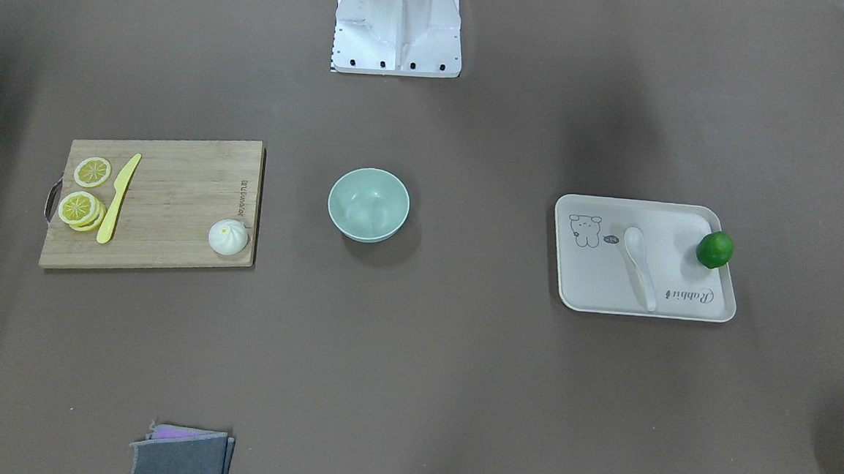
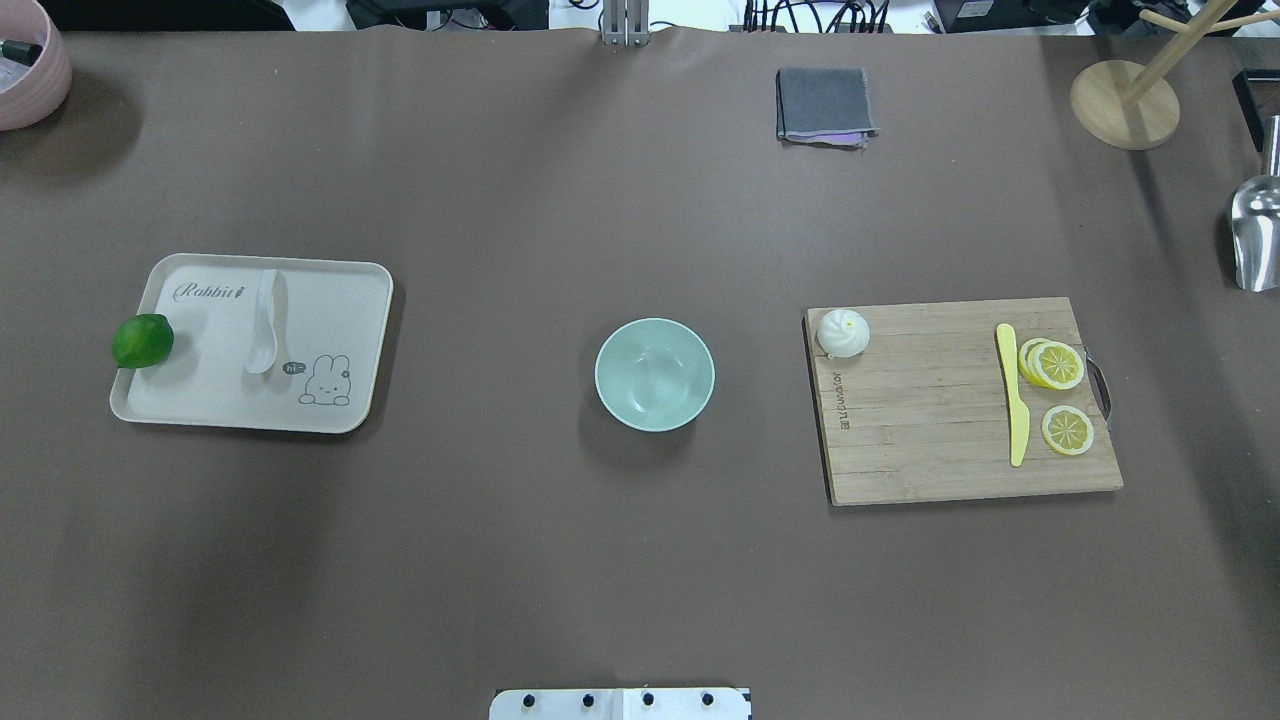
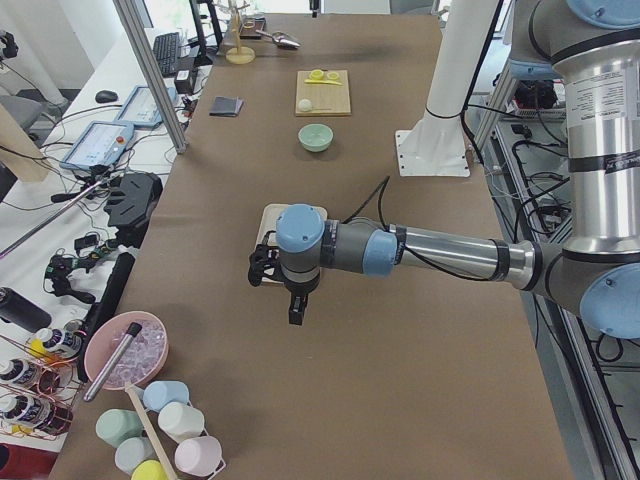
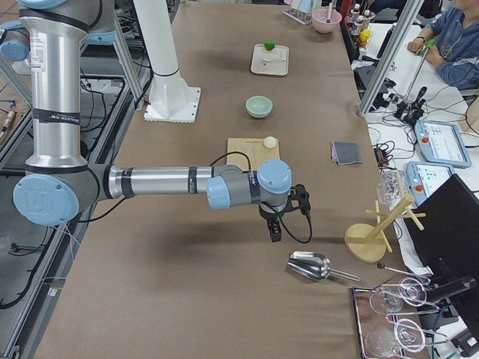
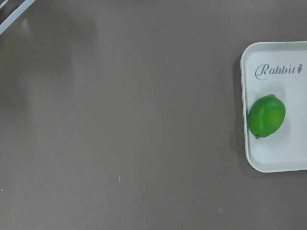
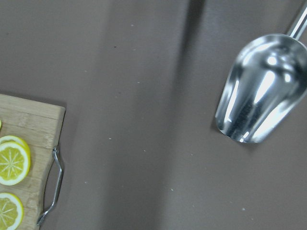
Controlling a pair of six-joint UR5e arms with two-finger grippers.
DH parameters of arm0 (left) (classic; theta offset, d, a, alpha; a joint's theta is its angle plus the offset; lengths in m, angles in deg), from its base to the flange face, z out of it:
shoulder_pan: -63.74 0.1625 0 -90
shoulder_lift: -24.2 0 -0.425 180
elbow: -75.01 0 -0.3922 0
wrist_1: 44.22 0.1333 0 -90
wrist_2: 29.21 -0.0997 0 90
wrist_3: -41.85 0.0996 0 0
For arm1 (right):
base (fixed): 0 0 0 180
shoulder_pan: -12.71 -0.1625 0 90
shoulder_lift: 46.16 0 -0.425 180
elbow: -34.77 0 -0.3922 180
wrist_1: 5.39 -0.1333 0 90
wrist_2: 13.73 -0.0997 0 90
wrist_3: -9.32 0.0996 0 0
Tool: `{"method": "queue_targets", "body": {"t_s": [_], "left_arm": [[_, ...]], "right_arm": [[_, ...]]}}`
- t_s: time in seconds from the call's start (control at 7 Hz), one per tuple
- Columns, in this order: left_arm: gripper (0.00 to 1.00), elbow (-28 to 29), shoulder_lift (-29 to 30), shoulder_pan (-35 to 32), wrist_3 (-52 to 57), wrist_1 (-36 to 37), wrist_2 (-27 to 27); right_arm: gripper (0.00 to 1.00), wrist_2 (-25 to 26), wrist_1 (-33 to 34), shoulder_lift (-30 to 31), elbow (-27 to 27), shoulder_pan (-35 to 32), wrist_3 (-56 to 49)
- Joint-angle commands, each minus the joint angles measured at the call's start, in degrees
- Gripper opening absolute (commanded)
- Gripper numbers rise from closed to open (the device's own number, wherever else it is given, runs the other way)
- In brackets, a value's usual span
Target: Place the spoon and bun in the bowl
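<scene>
The white spoon [image 2: 265,325] lies on a cream rabbit tray [image 2: 200,400] at the table's left, with a green lime [image 2: 142,340] at the tray's edge. The white bun [image 2: 843,332] sits on a corner of the wooden cutting board [image 2: 930,440] at the right. The mint-green bowl [image 2: 654,374] stands empty in the middle. My left gripper [image 3: 296,312] hangs above the table beyond the tray's outer end. My right gripper [image 4: 275,230] hangs beyond the board, near a metal scoop. Both show only in the side views, so I cannot tell whether they are open or shut.
A yellow knife [image 2: 1013,395] and lemon slices [image 2: 1055,365] lie on the board. A metal scoop [image 2: 1258,235] and a wooden mug tree [image 2: 1125,100] stand at the far right. A folded grey cloth [image 2: 823,105] lies at the far edge, a pink bowl [image 2: 30,70] at the far left corner.
</scene>
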State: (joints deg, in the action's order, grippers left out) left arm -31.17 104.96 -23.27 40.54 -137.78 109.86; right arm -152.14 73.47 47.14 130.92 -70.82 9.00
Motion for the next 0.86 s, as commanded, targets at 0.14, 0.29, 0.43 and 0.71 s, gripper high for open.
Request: {"method": "queue_targets", "body": {"t_s": [0.14,0.29,0.43,0.71], "left_arm": [[0.98,1.85,-0.43,0.26,-3.93,-12.68,0.06],[0.98,1.25,0.27,0.96,-9.36,-13.91,0.15],[0.98,0.54,1.58,2.45,-15.07,-15.67,-0.02],[0.98,1.15,6.05,5.61,-20.22,-16.39,-0.02]], "right_arm": [[1.00,-0.20,-4.68,-1.70,0.62,7.15,3.73],[1.00,-0.11,-4.68,-1.80,1.49,7.94,4.97],[1.00,-0.11,-4.68,-1.80,3.68,8.73,8.38],[1.00,0.24,-4.77,-2.06,7.29,12.76,18.04]]}}
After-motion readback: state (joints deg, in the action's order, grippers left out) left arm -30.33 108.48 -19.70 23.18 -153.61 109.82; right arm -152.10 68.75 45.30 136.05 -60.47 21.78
